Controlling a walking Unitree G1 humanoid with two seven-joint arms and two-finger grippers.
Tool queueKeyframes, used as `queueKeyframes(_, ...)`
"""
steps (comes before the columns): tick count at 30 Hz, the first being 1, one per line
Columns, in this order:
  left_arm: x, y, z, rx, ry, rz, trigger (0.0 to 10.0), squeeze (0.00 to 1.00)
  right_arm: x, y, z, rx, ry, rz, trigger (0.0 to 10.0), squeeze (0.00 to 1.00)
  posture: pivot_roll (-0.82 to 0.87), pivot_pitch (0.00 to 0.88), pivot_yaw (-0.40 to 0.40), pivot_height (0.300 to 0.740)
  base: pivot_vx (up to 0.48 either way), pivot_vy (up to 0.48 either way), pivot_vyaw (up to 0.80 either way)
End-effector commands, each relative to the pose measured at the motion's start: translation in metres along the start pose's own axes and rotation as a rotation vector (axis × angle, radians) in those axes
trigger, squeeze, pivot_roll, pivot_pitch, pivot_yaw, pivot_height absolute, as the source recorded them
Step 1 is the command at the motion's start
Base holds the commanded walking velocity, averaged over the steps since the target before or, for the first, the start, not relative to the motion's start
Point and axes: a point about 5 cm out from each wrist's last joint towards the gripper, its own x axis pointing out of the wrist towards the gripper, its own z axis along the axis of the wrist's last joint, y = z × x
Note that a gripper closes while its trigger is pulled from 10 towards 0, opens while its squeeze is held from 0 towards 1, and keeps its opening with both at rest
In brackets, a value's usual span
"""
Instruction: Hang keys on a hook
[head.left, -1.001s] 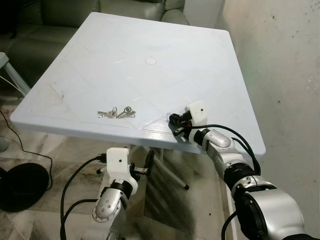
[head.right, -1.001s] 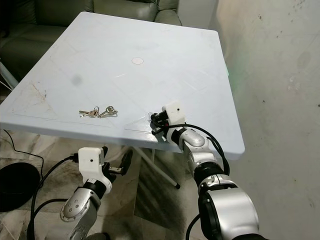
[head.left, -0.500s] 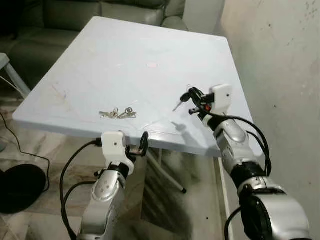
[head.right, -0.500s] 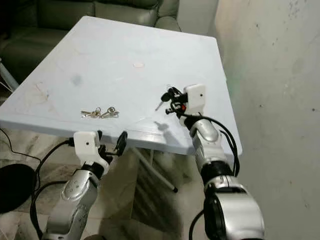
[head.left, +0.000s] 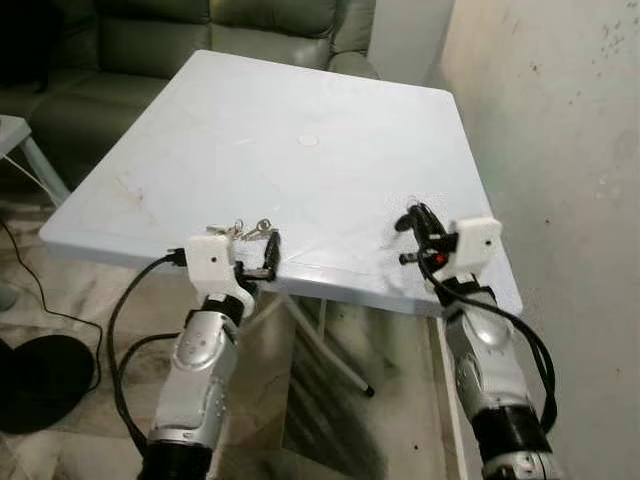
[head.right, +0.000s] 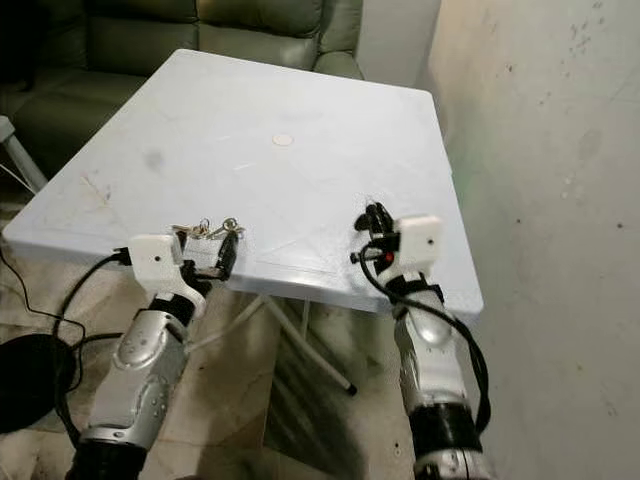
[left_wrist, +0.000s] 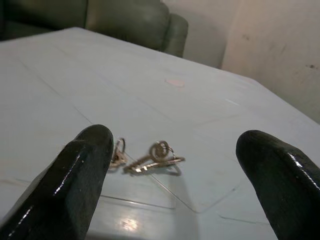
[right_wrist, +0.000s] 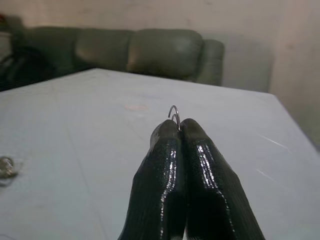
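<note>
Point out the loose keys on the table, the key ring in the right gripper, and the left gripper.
loose keys (left_wrist: 152, 161): left wrist view, on the key shaft.
key ring (right_wrist: 174, 113): right wrist view, wire loop above the fingertips.
left gripper (left_wrist: 180, 165): left wrist view, midway between fingertips.

Readable text: you have none in any view.
Table top: plain white, no lettering, label or number you can read.
Keys: too small and blurred for you to read any stamp.
Wall: bare, marked with specks only, no sign.
Camera housings on the wrists: plain white, no brand visible to you.
</note>
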Motion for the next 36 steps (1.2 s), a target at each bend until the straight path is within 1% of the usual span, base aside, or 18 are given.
queueKeyframes(1,0.005,0.005,0.003,0.017,-0.01,0.008,10.0,0.0,-0.007,-0.003,-0.003,-0.014,0.041,-0.033,10.0,0.0,0.12,0.0,-0.073,0.74,0.0,0.0,0.0)
queueKeyframes(6,0.01,0.011,0.005,0.025,-0.009,0.019,10.0,0.0,-0.009,-0.01,-0.006,-0.016,0.079,-0.067,10.0,0.0,0.11,0.0,-0.065,0.74,0.0,0.0,0.0)
queueKeyframes(8,0.017,0.01,0.009,0.038,-0.021,0.006,10.0,0.0,-0.003,-0.018,-0.003,-0.028,0.083,-0.084,10.0,0.0,0.1,0.0,-0.077,0.74,0.0,0.0,0.0)
queueKeyframes(10,0.025,0.009,0.017,0.055,-0.045,-0.004,10.0,0.0,0.008,-0.026,0.006,-0.059,0.065,-0.081,10.0,0.0,0.1,0.0,-0.084,0.74,0.0,0.0,0.0)
queueKeyframes(12,0.03,0.009,0.022,0.064,-0.068,0.002,10.0,0.0,0.015,-0.029,0.013,-0.076,0.055,-0.071,10.0,0.0,0.08,0.0,-0.097,0.74,0.0,0.0,0.0)
queueKeyframes(16,0.037,0.013,0.027,0.04,-0.085,0.026,10.0,0.0,0.028,-0.035,0.029,-0.112,0.032,-0.056,10.0,0.0,0.06,0.0,-0.088,0.74,0.0,0.0,0.0)
queueKeyframes(21,0.037,0.013,0.026,0.055,-0.081,0.01,10.0,0.0,0.031,-0.041,0.03,-0.122,0.032,-0.062,10.0,0.0,0.06,0.0,-0.078,0.74,0.0,0.0,0.0)
queueKeyframes(30,0.041,0.012,0.026,0.053,-0.083,0.006,10.0,0.0,0.031,-0.041,0.029,-0.128,0.043,-0.055,10.0,0.0,0.07,0.0,-0.083,0.74,0.0,0.0,0.0)
queueKeyframes(33,0.043,0.012,0.025,0.06,-0.074,0.002,10.0,0.0,0.031,-0.038,0.027,-0.12,0.043,-0.06,10.0,0.0,0.08,0.0,-0.075,0.74,0.0,0.0,0.0)
queueKeyframes(34,0.044,0.013,0.024,0.065,-0.068,0.005,10.0,0.0,0.031,-0.034,0.025,-0.106,0.04,-0.057,10.0,0.0,0.09,0.0,-0.064,0.74,0.0,0.0,0.0)
queueKeyframes(36,0.045,0.014,0.024,0.066,-0.065,0.016,10.0,0.0,0.03,-0.031,0.023,-0.101,0.039,-0.052,10.0,0.0,0.09,0.0,-0.058,0.74,0.0,0.0,0.0)
